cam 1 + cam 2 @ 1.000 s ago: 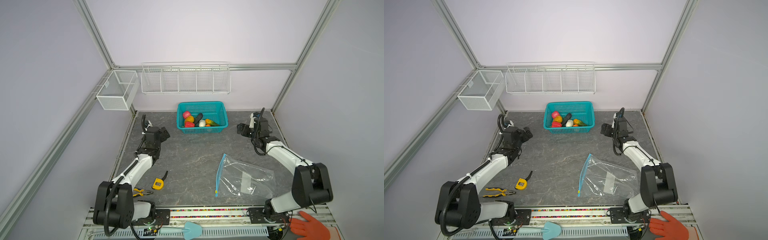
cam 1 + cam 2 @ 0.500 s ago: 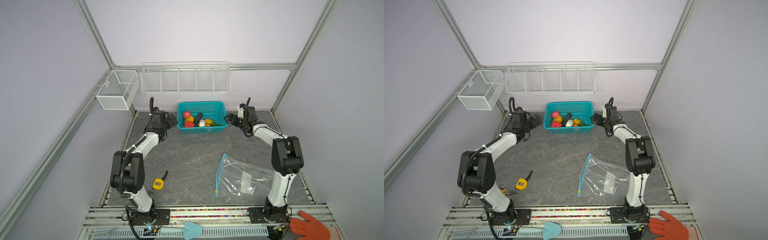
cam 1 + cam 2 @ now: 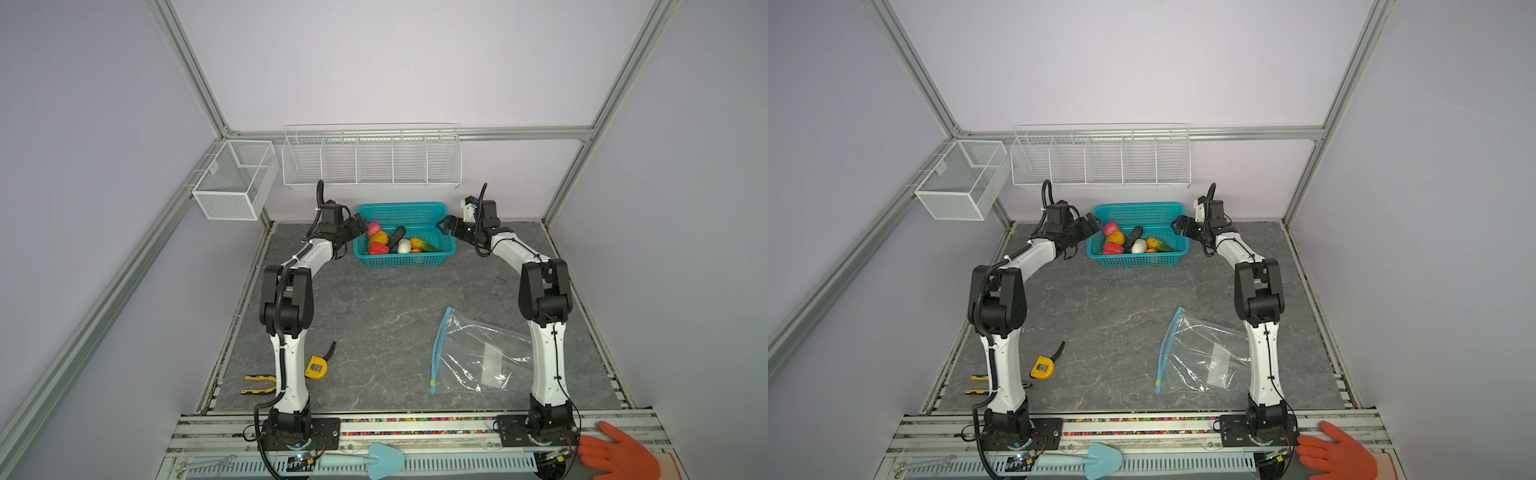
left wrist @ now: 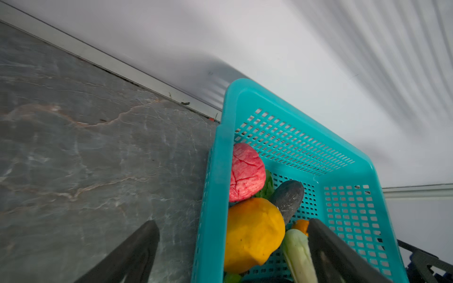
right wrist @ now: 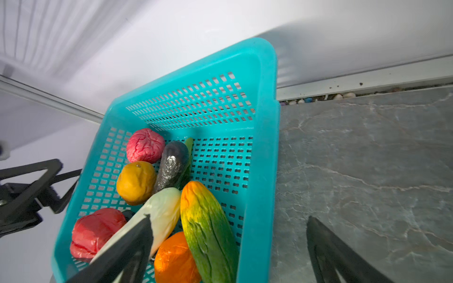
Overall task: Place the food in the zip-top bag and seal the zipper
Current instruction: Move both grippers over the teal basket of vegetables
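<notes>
The grey marbled bench [image 3: 374, 299] carries everything. The clear zip-top bag [image 3: 486, 353] lies flat on its near right part, well apart from the teal basket [image 3: 405, 261] at the back wall. The left pincer [image 3: 360, 224] and the right pincer [image 3: 444, 225] stand at the basket's two ends, each spread wide astride a side wall, gripping nothing. The food [image 3: 380, 240] lies heaped inside the basket. The zipper [image 3: 439, 338] runs along the bag's left edge, its yellow slider [image 3: 432, 381] at the near end.
</notes>
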You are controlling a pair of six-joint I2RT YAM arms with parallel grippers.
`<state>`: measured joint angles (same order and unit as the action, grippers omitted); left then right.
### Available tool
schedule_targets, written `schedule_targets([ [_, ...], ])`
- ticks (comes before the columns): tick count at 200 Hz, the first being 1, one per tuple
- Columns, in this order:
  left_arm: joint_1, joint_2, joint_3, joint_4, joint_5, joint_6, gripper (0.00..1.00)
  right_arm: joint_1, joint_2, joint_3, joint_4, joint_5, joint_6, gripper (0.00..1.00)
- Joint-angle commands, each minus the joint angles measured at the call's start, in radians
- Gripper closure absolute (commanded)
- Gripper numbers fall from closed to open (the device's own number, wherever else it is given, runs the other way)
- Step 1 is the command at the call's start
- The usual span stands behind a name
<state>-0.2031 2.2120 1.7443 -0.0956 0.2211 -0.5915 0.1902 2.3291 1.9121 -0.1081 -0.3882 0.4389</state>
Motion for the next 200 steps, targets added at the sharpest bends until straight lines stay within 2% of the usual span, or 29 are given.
schedule_targets([
  [1,-0.002,0.024,0.052,-0.03,0.072,-0.027,0.07,0.009,0.025,0.027,-0.014,-0.072,0.003,0.06],
  [17,-0.002,0.022,0.052,-0.015,0.092,-0.037,0.09,0.009,0.026,0.033,-0.016,-0.086,-0.001,0.07],
  [56,-0.005,0.019,0.029,0.091,0.207,-0.122,0.25,0.046,0.023,0.053,-0.043,-0.099,-0.024,0.09],
  [102,-0.007,-0.02,-0.004,0.087,0.217,-0.121,0.27,0.071,-0.004,0.035,-0.07,-0.11,-0.025,0.1],
  [200,0.003,-0.189,-0.202,0.109,0.184,-0.107,0.26,0.137,-0.094,-0.071,-0.1,-0.13,0.008,0.12],
])
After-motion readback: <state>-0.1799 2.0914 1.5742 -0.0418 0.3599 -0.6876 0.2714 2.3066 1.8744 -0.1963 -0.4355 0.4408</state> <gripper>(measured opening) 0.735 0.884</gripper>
